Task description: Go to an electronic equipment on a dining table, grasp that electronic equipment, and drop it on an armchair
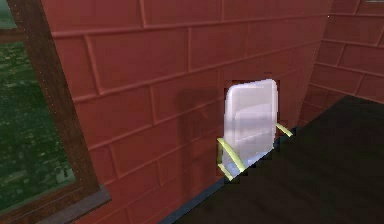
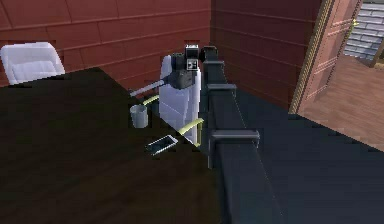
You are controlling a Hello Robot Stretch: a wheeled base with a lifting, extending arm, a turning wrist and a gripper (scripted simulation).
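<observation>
A small flat dark device with a pale edge (image 2: 160, 145) lies on the dark dining table (image 2: 70, 140), near the table's right edge in the arm side view. The arm (image 2: 228, 130) rises as a dark bar from the bottom edge just to the right of the device. The gripper (image 2: 150, 90) stands at its far end, farther up the view than the device, with a grey cup (image 2: 139, 115) and a white chair (image 2: 186, 100) at or behind it. I cannot tell whether it holds anything.
A second white chair (image 2: 30, 62) stands at the table's far left corner. In the forward view a white chair with a yellow frame (image 1: 250, 125) sits against a red brick wall (image 1: 140, 70) beside the table (image 1: 310, 175), with a window (image 1: 35, 110) at left. A wood-framed doorway (image 2: 335, 55) opens at the arm side view's right.
</observation>
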